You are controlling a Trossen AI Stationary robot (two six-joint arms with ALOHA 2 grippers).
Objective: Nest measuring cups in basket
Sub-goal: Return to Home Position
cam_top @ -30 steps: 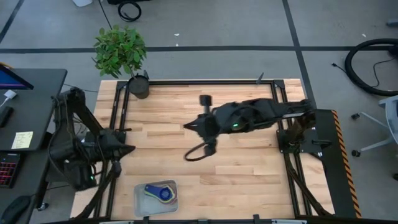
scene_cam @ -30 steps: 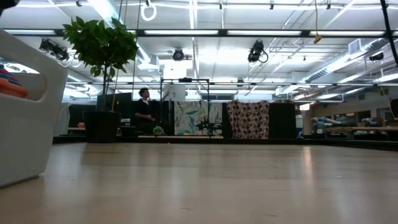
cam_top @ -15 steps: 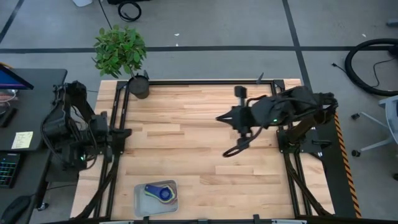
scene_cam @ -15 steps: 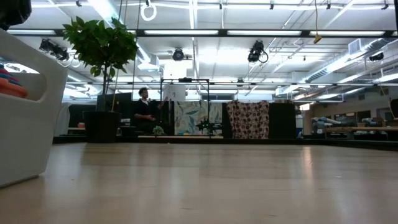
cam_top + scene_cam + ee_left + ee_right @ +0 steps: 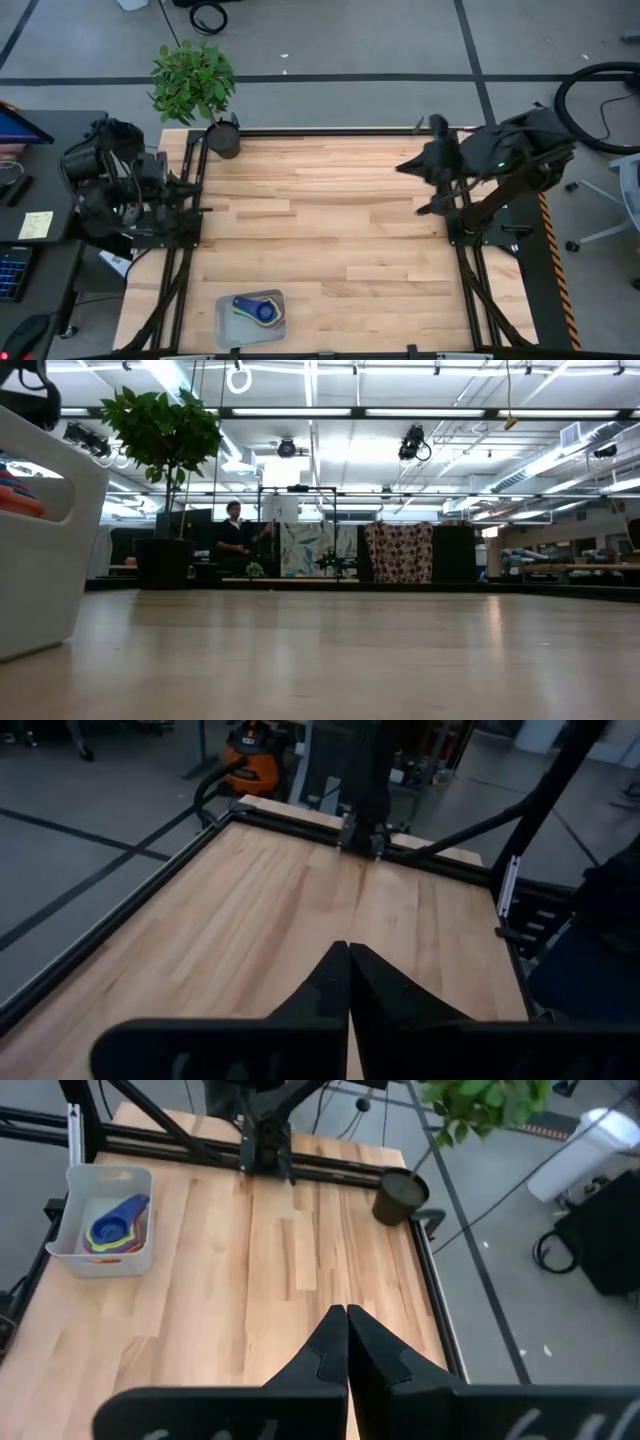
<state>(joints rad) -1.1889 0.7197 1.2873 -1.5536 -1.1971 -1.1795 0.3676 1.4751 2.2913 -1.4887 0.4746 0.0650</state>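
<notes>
Small round plastic measuring cups (image 5: pixel 262 311), dark blue on top, sit nested in the shallow light grey rectangular basket (image 5: pixel 222 322). It stands at the wooden bench (image 5: pixel 320 220) corner on the left arm's side, well apart from the dark round plant pot (image 5: pixel 224 140). I see the left arm (image 5: pixel 120 190) folded at its edge and the right arm (image 5: pixel 490 160) at the opposite edge. The left jaws and right jaws are each pressed together.

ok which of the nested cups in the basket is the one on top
The dark blue measuring cup: its bowl sits uppermost in the basket, while the other cups show only as coloured edges beneath it.
</notes>
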